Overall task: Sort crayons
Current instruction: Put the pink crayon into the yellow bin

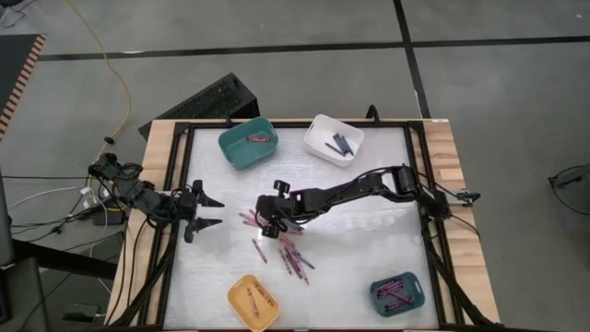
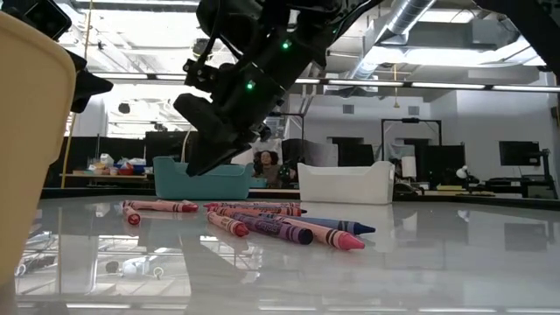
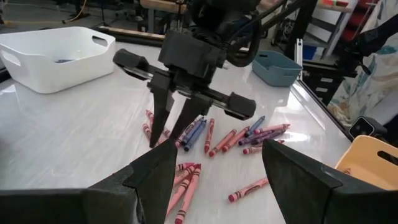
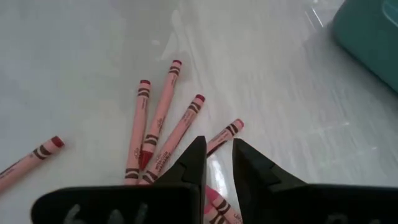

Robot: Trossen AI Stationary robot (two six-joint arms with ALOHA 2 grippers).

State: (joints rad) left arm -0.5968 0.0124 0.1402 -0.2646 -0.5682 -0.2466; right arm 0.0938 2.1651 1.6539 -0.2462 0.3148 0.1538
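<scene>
Two right fingers (image 4: 216,163), a narrow gap apart, straddle a pink crayon (image 4: 219,140); left fingers (image 3: 292,171) spread wide.

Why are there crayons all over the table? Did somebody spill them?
The loose crayons lie scattered mid-table, pointing every way, like a spill, though it cannot be told how they got there. Others already sit in the four bins. The right gripper is over the pile, the left gripper waits open. Nothing looks broken.

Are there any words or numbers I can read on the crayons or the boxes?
None can be read.
Crayons: the wrappers have dark print, but it is too blurred to read.
White bin, teal bin, yellow bin: no writing shows.
</scene>
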